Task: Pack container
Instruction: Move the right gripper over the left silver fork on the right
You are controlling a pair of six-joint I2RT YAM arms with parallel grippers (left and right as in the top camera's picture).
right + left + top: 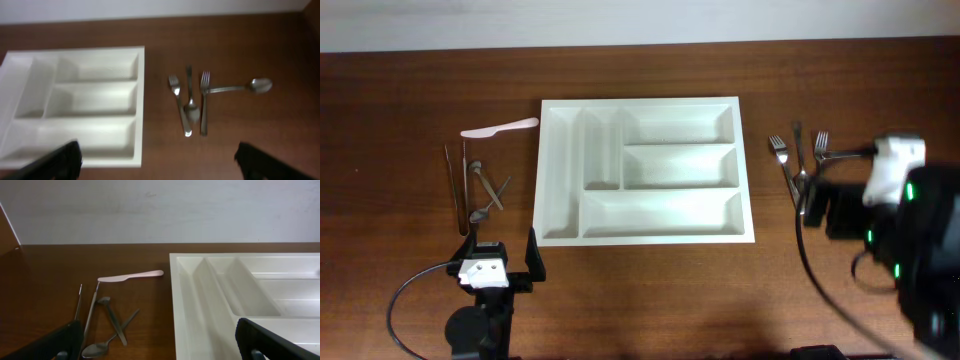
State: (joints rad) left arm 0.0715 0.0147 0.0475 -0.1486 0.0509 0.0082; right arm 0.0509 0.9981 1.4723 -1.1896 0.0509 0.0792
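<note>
Left claw (157,341) and right claw (157,159) gape wide, empty: the container (640,103) ahead is unfilled, spoons (114,325) before one, forks (204,100) before the other.

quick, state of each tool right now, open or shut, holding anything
Left tool: open, holding nothing.
Right tool: open, holding nothing.

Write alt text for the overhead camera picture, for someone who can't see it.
An empty white five-compartment cutlery tray sits on a dark wooden table. A pink knife and metal utensils lie to its left, forks and spoons to its right; the left gripper and right gripper are open.
</note>
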